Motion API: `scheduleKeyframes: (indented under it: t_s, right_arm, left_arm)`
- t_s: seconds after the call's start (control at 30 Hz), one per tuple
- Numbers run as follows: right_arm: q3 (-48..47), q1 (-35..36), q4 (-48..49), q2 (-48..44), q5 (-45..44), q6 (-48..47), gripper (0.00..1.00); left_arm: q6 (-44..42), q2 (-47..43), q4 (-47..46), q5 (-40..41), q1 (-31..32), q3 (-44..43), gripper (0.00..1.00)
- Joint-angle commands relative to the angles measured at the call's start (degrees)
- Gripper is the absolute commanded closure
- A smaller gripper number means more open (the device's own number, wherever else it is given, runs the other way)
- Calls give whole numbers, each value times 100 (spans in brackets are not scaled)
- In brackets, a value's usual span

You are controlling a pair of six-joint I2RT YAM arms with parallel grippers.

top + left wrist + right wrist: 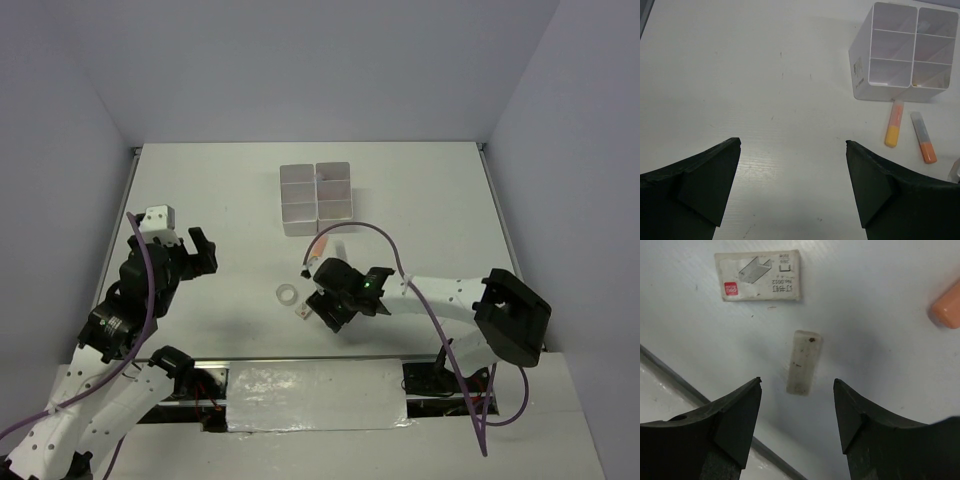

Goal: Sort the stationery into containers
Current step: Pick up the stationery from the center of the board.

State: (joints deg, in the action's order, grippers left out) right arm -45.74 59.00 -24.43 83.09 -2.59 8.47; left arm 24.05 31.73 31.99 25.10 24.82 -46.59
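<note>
A scuffed white eraser [804, 361] lies flat on the table, just beyond my right gripper [797, 382], which is open and holds nothing. In the top view that gripper [322, 306] hovers near the table's front middle. The white six-box containers [316, 197] stand at the back centre, also in the left wrist view [905, 47]. Two orange highlighters [894, 125] [923, 136] lie in front of them. A clear tape ring [288, 295] sits left of the right gripper. My left gripper [793, 142] hangs wide open and empty over bare table at the left [205, 250].
A small white labelled box [758, 276] lies beyond the eraser. An orange highlighter end [946, 310] shows at the right edge of the right wrist view. The table's near edge [690, 390] runs close under the right gripper's left finger.
</note>
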Motion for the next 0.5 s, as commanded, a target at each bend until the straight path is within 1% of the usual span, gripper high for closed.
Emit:
scheduleKeyframes:
  t_s: [0.0,0.2,0.3,0.33,0.4,0.43,0.47]
  right_arm:
    - [47,32,272,-82,-444,445,33]
    - [-67,50,105,119,-357,515,35]
    - [-251,199,-27,488,-391,612,40]
    - [-330,252,-71,585,-461,647,44]
    - [-392,270,-106,848,-523,700,47]
    - [-401,278,-106,919,-532,717,51]
    - [-410,278,-106,1015,-506,726,59]
  left_arm:
    - [-32,9,-105,47,-30,-105,1]
    - [-41,62,-114,-14,-30,-105,1]
    - [-50,44,-123,-23,-21,-105,1]
    - [-50,44,-123,-6,-21,-105,1]
    - [-50,27,-123,-14,-21,-96,1]
    - [-50,27,-131,-23,-30,-96,1]
    - [-50,35,-131,-23,-21,-87,1]
